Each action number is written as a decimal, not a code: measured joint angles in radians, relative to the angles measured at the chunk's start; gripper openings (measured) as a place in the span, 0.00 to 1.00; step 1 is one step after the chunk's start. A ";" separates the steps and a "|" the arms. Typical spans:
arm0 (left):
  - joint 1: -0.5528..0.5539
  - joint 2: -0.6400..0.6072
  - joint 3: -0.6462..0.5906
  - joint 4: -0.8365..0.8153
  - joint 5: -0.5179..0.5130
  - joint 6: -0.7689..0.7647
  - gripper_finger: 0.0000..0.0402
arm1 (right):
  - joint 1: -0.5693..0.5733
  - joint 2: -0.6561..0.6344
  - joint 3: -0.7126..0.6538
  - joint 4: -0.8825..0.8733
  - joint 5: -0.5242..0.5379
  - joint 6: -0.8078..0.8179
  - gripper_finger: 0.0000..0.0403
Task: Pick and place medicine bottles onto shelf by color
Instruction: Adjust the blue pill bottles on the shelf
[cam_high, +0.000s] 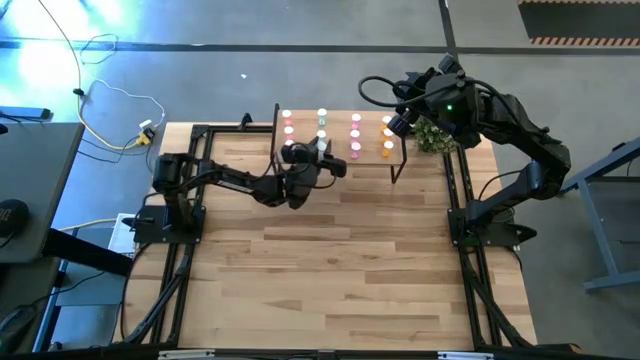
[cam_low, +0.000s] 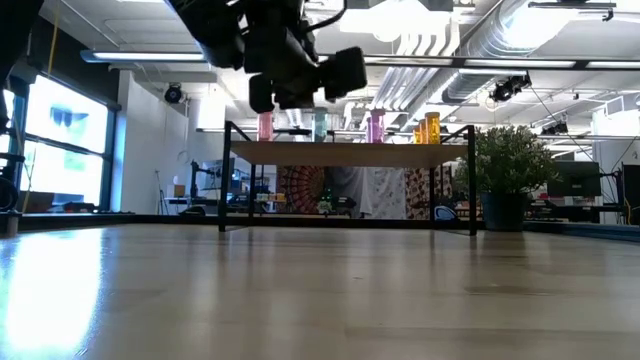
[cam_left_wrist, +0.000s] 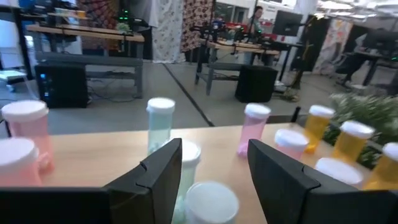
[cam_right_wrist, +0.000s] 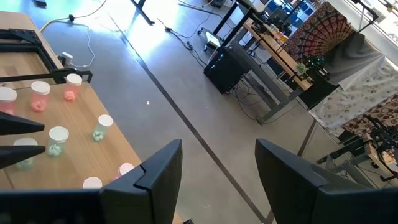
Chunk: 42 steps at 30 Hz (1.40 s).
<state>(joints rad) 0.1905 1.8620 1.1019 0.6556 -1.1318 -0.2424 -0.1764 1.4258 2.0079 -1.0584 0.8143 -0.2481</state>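
Directly between left gripper (cam_left_wrist: 208, 180) fingers, green bottle (cam_left_wrist: 210, 202), ungripped

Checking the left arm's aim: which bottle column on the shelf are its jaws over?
The green white-capped bottles, second column from the shelf's left end; red, pink and orange columns stand aside of the left gripper.

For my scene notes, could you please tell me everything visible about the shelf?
The shelf is a thin, light-wood rectangular board raised level on slim black metal legs at the table's far edge. Small white-capped medicine bottles stand upright on it in colour columns. A potted plant stands beside its right end.
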 joint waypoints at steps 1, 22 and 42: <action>0.000 -0.007 0.000 0.000 0.007 0.002 0.43 | 0.000 0.000 0.000 0.000 0.000 -0.001 0.48; -0.008 -0.471 0.000 -0.224 0.331 -0.004 0.43 | -0.178 0.003 0.000 0.009 -0.462 -0.023 0.48; 0.021 -0.786 0.000 -0.873 0.650 -0.120 0.43 | -0.320 0.303 0.000 0.151 -0.915 -0.186 0.48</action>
<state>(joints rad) 0.2112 1.0763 1.1015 -0.2173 -0.4815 -0.3629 -0.4967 1.7289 2.0083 -0.9071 -0.1010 -0.4346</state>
